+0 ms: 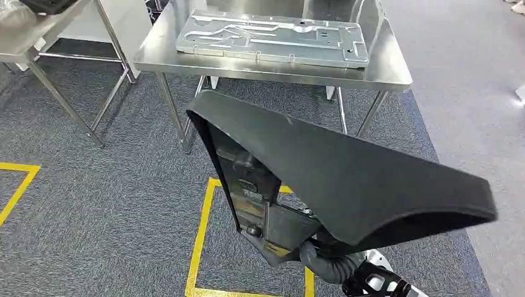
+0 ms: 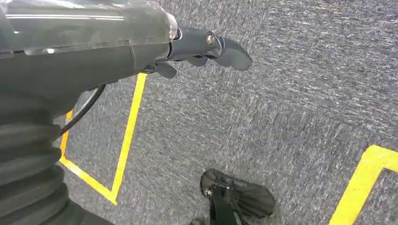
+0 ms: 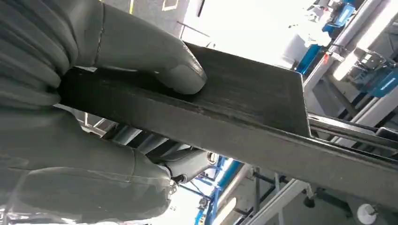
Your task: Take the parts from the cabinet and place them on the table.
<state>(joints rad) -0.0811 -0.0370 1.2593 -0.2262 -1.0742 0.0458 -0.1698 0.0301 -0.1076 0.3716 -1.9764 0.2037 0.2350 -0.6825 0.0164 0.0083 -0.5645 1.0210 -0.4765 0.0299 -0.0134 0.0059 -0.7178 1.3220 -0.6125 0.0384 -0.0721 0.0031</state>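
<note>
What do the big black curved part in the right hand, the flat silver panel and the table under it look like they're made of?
Big black curved part: looks like matte plastic or coated sheet, dull with no glare; hard to tell which. The right hand grips its edge.
Flat silver panel: stamped sheet metal, with pressed ribs and a pale sheen.
Table: likely stainless steel, brushed and reflective.

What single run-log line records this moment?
right hand: holds black part | left hand: hangs over carpet, holds nothing | steel table: ahead, carries grey metal panel
</note>
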